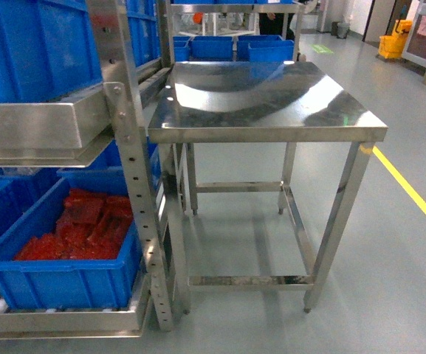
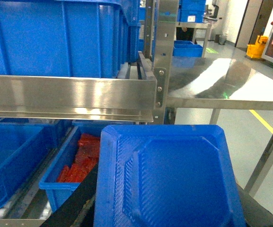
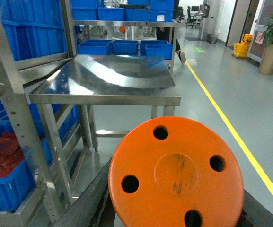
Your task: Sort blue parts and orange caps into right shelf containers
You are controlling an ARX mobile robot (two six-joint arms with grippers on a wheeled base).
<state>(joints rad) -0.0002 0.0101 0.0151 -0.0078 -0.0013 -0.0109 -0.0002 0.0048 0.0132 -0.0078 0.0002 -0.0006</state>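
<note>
A blue part [image 2: 169,179], a square tray-like piece with a ribbed hollow, fills the lower left wrist view, and my left gripper [image 2: 167,213] is shut on it, dark fingers [image 2: 72,208] showing at its sides. A round orange cap [image 3: 176,177] with several holes fills the lower right wrist view, held by my shut right gripper [image 3: 176,215]. A steel shelf rack [image 1: 131,184] holds blue containers; the lower container [image 1: 65,273] has red-orange pieces inside. Neither gripper shows in the head view.
A bare steel table [image 1: 272,103] stands right of the rack. Large blue bins [image 1: 35,44] sit on the upper shelf [image 2: 70,94]. More blue bins [image 1: 242,48] stand behind the table. A yellow floor line [image 1: 412,192] runs on the right.
</note>
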